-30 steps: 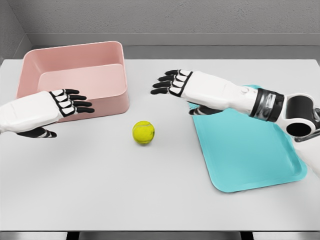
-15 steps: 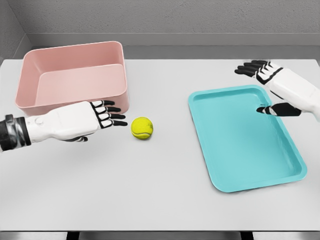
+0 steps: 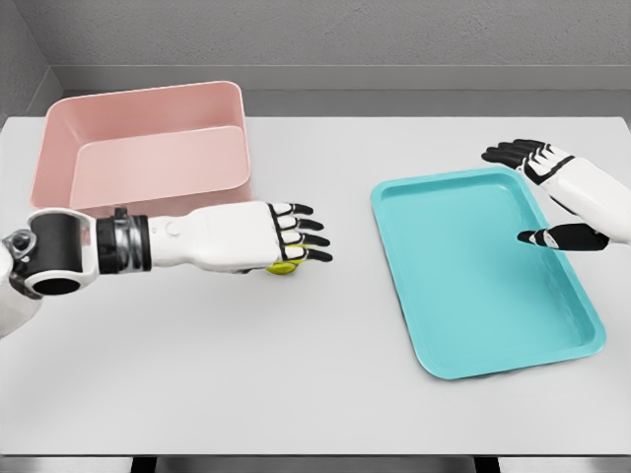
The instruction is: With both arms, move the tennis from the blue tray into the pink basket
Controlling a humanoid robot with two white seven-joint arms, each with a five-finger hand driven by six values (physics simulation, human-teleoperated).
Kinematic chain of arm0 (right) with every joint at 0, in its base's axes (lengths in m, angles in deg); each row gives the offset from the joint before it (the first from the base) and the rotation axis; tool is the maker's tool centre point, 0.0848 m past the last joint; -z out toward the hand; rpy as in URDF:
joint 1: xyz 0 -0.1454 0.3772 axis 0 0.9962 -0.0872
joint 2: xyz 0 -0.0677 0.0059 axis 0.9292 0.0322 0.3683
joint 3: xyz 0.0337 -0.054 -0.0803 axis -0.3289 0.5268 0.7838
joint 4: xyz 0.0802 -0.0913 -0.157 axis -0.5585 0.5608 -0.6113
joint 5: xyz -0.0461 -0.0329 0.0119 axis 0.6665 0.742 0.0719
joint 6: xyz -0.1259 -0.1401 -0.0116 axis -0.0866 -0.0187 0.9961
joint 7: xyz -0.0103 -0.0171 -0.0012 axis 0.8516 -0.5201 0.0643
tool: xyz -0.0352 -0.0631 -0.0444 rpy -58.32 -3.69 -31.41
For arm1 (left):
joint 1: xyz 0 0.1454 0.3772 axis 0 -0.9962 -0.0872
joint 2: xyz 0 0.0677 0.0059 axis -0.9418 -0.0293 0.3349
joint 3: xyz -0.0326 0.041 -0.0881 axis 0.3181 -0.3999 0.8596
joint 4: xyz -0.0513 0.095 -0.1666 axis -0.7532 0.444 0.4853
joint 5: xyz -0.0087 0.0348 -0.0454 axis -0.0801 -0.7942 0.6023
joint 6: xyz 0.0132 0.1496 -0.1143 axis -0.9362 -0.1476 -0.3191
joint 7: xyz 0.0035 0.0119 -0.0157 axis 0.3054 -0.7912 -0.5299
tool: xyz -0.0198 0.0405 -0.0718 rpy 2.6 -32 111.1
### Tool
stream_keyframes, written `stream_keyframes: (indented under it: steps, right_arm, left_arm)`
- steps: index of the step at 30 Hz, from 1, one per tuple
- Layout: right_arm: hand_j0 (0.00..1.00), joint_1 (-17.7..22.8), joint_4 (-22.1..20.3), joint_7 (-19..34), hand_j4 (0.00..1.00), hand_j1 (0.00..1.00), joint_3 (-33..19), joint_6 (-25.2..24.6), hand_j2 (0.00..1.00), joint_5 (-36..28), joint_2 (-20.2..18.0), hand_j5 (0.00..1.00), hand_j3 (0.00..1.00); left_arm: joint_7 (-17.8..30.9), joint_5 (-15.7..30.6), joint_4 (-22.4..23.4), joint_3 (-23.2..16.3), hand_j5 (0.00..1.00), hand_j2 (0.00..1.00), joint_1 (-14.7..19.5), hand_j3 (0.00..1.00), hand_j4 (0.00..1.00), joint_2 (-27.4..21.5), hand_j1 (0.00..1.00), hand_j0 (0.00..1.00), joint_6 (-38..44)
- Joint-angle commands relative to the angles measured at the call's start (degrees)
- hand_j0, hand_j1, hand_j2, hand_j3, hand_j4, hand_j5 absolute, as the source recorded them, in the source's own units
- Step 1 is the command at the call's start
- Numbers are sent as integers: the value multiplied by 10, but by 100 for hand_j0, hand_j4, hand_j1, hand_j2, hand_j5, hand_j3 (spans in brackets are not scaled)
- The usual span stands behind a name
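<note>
A white table (image 3: 296, 374) fills the view; the tennis ball (image 3: 285, 266) lies left of the blue tray (image 3: 483, 325), mostly hidden under the left hand (image 3: 258, 236), whose fingers are extended, not gripping; pink basket (image 3: 148, 148) farther left; right hand (image 3: 562, 192) over the tray's far right edge, fingers spread, empty.

A broad white table (image 3: 296, 384) fills most of the view, its top flat and matte, lit evenly with only soft shadows lying across it. Its near edge runs along the bottom of the picture, and dark gaps show just beneath that edge. Behind the table's far edge there's a strip of grey floor (image 3: 414, 102), and above that a grey wall (image 3: 345, 34) with a pale band along its foot. On the far left, a second grey wall (image 3: 18, 69) angles in to meet it.
</note>
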State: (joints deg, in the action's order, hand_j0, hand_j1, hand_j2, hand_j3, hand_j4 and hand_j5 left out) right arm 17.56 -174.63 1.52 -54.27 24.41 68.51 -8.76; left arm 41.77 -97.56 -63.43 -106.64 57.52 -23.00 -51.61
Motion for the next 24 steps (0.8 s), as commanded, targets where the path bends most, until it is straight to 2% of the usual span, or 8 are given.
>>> stream_keyframes:
  steps: [1, 3, 6, 13, 18, 24]
  right_arm:
    - [100, 0, 1, 0, 100, 100, 0, -1, 100, -6, 0, 100, 100]
    - [100, 0, 0, -1, 100, 100, 2, -1, 100, -6, 1, 100, 100]
    - [100, 0, -1, -1, 100, 100, 3, -1, 100, -7, 1, 100, 100]
    - [100, -1, 0, -1, 100, 100, 2, -1, 100, -7, 1, 100, 100]
    - [100, 0, 0, -1, 100, 100, 2, -1, 100, -7, 1, 100, 100]
    - [100, 0, 1, -1, 100, 100, 1, -1, 100, -7, 1, 100, 100]
  left_arm:
    - [0, 7, 21, -27, 100, 100, 1, 100, 100, 14, 100, 100, 1]
    - [-1, 29, 54, -36, 100, 100, 10, 100, 100, 26, 100, 100, 1]
    - [-1, 39, 87, -42, 100, 100, 19, 100, 100, 43, 100, 100, 1]
    - [0, 63, 121, -50, 100, 100, 39, 100, 100, 64, 100, 100, 1]
    - [-1, 78, 136, -63, 100, 100, 38, 100, 100, 64, 100, 100, 1]
    - [-1, 95, 137, -71, 100, 100, 37, 100, 100, 41, 100, 100, 1]
